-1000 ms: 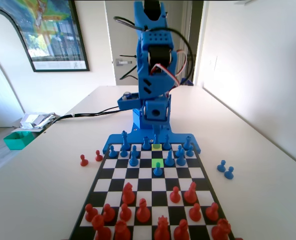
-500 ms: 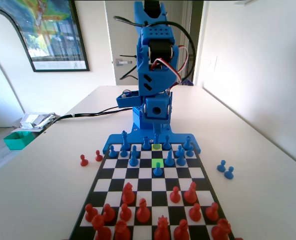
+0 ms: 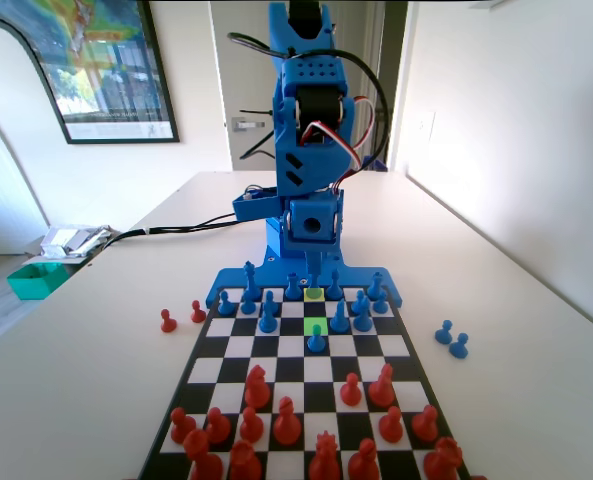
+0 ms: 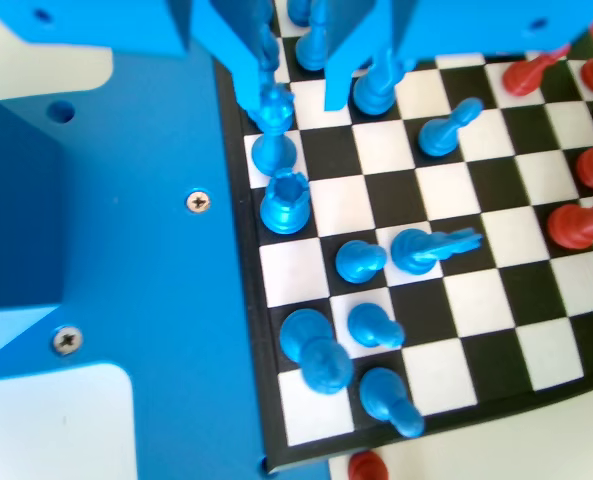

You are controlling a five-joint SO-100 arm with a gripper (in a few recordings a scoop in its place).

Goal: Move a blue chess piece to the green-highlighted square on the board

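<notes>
The board [image 3: 412, 372] lies lengthwise with the blue arm at its far end. The green-highlighted square [image 3: 313, 326] is in the third row from the arm. A paler yellow-green square [image 3: 314, 294] lies in the back row of the same file. The blue chess piece [image 3: 313, 279], slim and narrow-topped, stands at that back-row square. In the wrist view my gripper [image 4: 294, 92] hangs low over the back row, nearly shut. The blue chess piece [image 4: 314, 38] stands close to the left-hand jaw. A crowned blue piece [image 4: 274, 108] sits under the left jaw's tip.
A blue pawn [image 3: 316, 340] stands just in front of the green square. Blue pieces crowd the back rows, including a rook [image 4: 284, 203]. Red pieces [image 3: 287, 423] fill the near rows. Two red pawns [image 3: 168, 320] and two blue pawns [image 3: 443, 332] stand off the board.
The arm's upper joints have shifted slightly up and down. The gripper stays low over the back row. No piece has moved.
</notes>
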